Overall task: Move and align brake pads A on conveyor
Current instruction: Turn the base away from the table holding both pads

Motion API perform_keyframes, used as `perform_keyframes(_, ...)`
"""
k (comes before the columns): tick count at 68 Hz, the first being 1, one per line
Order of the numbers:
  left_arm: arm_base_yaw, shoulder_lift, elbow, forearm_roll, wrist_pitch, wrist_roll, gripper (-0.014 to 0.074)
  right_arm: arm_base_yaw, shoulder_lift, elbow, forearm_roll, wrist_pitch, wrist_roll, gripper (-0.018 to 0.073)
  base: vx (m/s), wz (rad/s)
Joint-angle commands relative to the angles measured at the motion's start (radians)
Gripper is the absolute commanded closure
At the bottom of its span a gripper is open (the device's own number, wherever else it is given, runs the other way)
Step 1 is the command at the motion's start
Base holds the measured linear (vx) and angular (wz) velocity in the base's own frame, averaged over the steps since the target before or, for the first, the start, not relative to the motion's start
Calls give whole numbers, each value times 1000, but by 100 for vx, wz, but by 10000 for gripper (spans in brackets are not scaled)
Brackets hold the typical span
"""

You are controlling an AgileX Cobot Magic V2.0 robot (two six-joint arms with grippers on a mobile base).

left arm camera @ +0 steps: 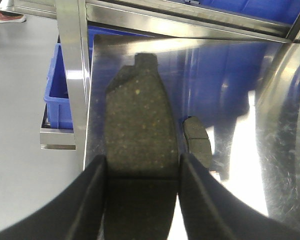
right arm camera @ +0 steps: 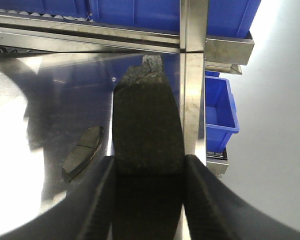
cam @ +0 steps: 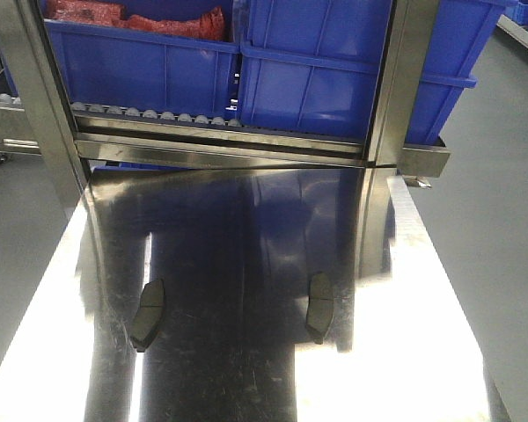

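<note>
Two brake pads A lie flat on the shiny steel tabletop in the front view, one at the left and one at the right. Neither gripper shows in that view. In the left wrist view my left gripper is shut on a third dark speckled pad, which sticks out forward; another pad lies on the steel just right of it. In the right wrist view my right gripper is shut on a fourth pad, with a tabletop pad to its lower left. The conveyor is at the table's far end.
Large blue bins sit on a steel roller rack at the table's far end, between two steel posts. Grey floor drops away on both sides. Smaller blue crates stand below the left edge and the right edge.
</note>
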Motion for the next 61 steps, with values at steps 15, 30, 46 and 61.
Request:
perform_keyframes(15, -4, 4, -28, -7, -90, -6, 603, -1, 3, -30, -8, -87, -8, 571, 0, 2)
perform_keyframes(30, -4, 4, -28, -7, -90, -6, 603, -1, 3, -30, -8, -87, -8, 571, -5, 26)
perform_keyframes(46, -4, 4, -28, -7, -90, -6, 603, -1, 3, -30, -8, -86, -8, 571, -11, 61)
perform_keyframes(61, -4, 4, -28, -7, -90, -6, 603, -1, 3, -30, -8, -86, -8, 571, -18, 73)
